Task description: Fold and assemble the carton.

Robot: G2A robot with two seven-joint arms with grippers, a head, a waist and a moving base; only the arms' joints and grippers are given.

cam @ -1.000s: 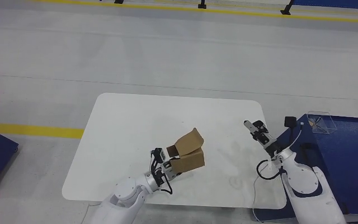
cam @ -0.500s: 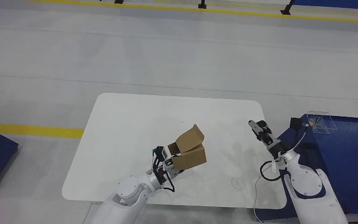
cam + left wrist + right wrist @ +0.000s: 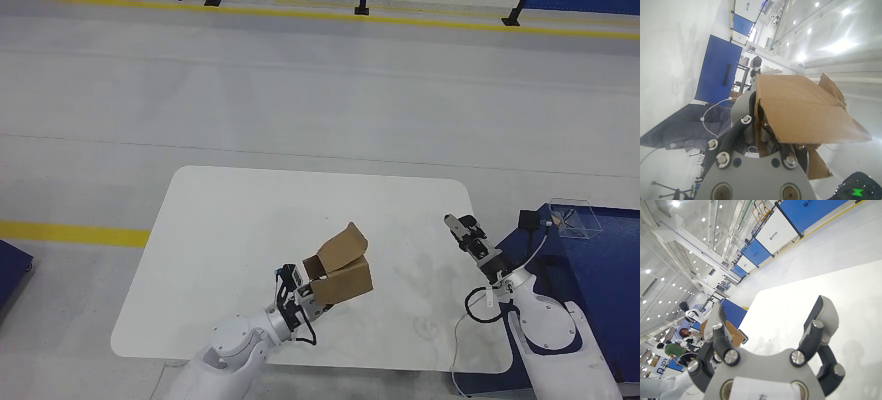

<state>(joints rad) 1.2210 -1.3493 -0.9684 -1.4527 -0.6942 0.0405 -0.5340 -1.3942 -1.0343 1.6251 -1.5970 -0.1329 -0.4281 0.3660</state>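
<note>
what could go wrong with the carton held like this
The left pincer grips the carton by one wall at its near end only, so the cardboard may bend or slip out. The top flap stands open, and the open right pincer sits well apart, so nothing steadies the far end; the carton could sag or twist.

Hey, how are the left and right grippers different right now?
The left gripper is shut on the carton; the right gripper is open and holds nothing. Over the table, the left gripper is mid-front, near the robot; the right gripper is near the right edge. Both have grey, two-fingered builds.
</note>
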